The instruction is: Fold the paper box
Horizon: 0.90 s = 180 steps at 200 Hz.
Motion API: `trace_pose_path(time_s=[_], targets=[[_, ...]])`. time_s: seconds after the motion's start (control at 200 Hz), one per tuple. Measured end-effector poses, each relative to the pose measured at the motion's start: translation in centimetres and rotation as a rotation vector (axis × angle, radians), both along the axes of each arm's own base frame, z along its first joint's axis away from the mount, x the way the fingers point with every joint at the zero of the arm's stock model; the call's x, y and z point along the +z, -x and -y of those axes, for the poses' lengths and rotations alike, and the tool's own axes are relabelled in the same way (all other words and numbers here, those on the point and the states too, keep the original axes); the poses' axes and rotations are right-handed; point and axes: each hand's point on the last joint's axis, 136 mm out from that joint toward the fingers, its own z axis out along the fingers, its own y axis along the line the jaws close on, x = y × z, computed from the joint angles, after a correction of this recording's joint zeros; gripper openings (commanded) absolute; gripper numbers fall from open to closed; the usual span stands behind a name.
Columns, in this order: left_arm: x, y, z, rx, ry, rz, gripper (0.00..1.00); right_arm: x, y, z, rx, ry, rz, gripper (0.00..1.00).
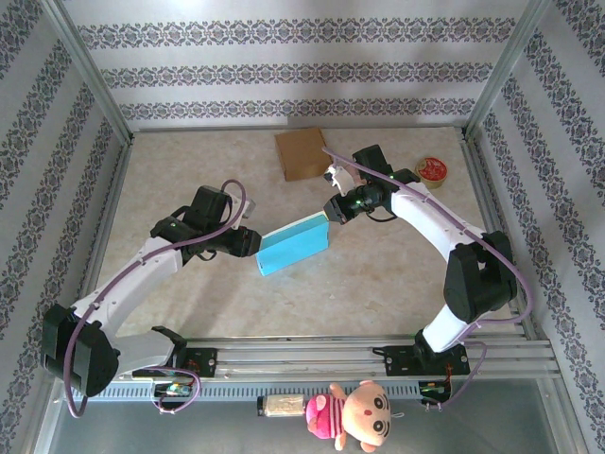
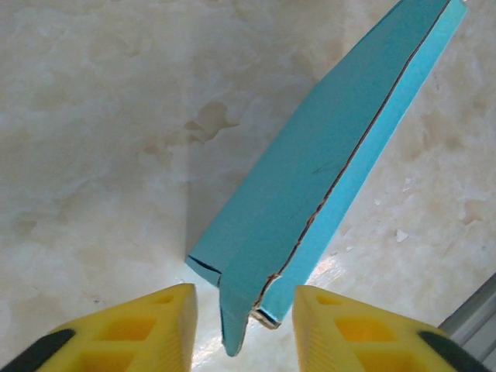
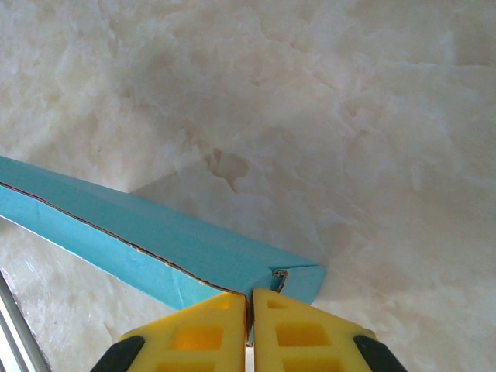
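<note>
Over the tabletop point(image 1: 378, 284), the right gripper point(image 3: 249, 298) pinches one paper box point(image 1: 293, 244) corner while the left gripper point(image 2: 244, 298), jaws spread, straddles the far flap, probably due for clamping next.

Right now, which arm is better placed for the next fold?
Likely left: left gripper open astride the blue box at its loose end; right gripper is shut on the other corner, anchoring.
</note>
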Motion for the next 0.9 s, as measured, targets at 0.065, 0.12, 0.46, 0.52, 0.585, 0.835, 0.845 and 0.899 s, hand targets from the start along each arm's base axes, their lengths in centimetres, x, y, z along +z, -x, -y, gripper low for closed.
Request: trace_pose_path(time_s=[0.065, 0.12, 0.46, 0.52, 0.585, 0.835, 0.845, 0.899], targets=[[0.0, 0.0, -0.1, 0.003, -0.006, 0.001, 0.25, 0.0, 0.0, 0.0, 0.000, 0.000, 0.000, 0.11], [-0.1, 0.0, -0.1, 0.004, -0.007, 0.001, 0.20, 0.0, 0.0, 0.0, 0.000, 0.000, 0.000, 0.11], [-0.7, -0.2, -0.2, 0.016, -0.017, -0.017, 0.05, 0.0, 0.0, 0.0, -0.005, 0.001, -0.002, 0.11], [-0.6, -0.5, -0.3, 0.035, -0.019, -0.014, 0.03, 0.0, -0.1, 0.1, -0.021, -0.001, -0.010, 0.12], [-0.6, -0.6, -0.4, 0.061, -0.013, -0.022, 0.02, 0.2, -0.2, 0.1, -0.046, -0.008, -0.021, 0.12], [-0.1, -1.3, -0.4, 0.194, 0.056, -0.060, 0.01, 0.8, -0.3, 0.1, -0.187, -0.080, -0.081, 0.08], [-0.1, -1.3, -0.4, 0.200, 0.057, -0.060, 0.01, 0.8, -0.3, 0.1, -0.195, -0.083, -0.087, 0.08], [0.1, -1.4, -0.5, 0.221, 0.070, -0.057, 0.01, 0.9, -0.3, 0.1, -0.220, -0.097, -0.100, 0.08]])
